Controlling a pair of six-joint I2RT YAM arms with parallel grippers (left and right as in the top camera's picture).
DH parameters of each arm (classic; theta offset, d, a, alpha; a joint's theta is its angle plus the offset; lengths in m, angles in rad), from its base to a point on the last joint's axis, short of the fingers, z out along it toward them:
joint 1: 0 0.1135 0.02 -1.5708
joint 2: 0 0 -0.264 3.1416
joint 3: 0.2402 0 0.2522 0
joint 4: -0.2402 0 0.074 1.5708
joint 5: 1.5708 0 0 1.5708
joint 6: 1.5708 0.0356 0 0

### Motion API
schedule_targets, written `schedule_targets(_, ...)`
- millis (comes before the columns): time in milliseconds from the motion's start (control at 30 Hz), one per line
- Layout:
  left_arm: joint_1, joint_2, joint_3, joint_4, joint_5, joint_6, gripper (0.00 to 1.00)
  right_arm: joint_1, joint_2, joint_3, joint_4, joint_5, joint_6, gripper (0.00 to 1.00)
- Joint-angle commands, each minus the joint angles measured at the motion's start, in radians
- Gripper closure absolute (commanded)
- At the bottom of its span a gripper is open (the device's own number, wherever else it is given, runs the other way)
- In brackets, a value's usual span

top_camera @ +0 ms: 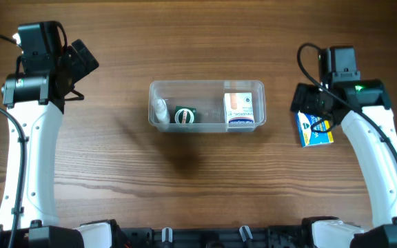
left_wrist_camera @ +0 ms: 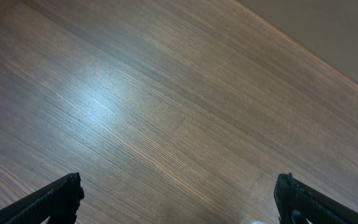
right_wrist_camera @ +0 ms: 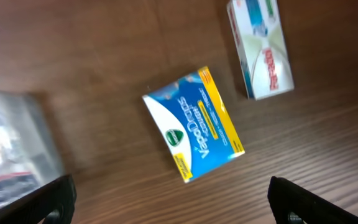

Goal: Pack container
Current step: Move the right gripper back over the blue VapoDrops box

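Centrally on the bench (top_camera: 116, 179) lies the clear container (top_camera: 205, 83). It holds a white-and-orange box (top_camera: 238, 109) at its right end, a round dark-green item (top_camera: 184, 116) in the middle and a small white bottle (top_camera: 160, 111) at its left end. Left end effector (left_wrist_camera: 178, 191): fingers spread wide and empty, over bare wood well left of the container. Right end effector (right_wrist_camera: 171, 191): fingers likewise wide apart, gripping nothing, above a blue-and-yellow VapoDrops box (right_wrist_camera: 194, 124) just right of the container. A white box (right_wrist_camera: 260, 50) lies near that box without touching it.
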Motion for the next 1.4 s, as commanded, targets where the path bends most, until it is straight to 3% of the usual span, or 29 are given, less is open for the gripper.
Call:
schedule_targets(0, 0.004, -0.002, 0.011, 0.000, -0.013, 0.005, 0.00, -0.010, 0.010, -0.093, 0.039, -0.026, -0.043, 0.00)
schedule_targets(467, 0.004, -0.002, 0.011, 0.000, -0.013, 0.005, 0.00, -0.158, 0.013, -0.289, 0.245, -0.117, -0.130, 0.00)
schedule_targets(833, 0.004, -0.002, 0.011, 0.000, -0.013, 0.005, 0.00, -0.167, 0.013, -0.317, 0.311, -0.140, -0.229, 0.00)
schedule_targets(1367, 0.004, -0.002, 0.011, 0.000, -0.013, 0.005, 0.00, -0.208, 0.019, -0.572, 0.734, -0.117, -0.371, 0.00)
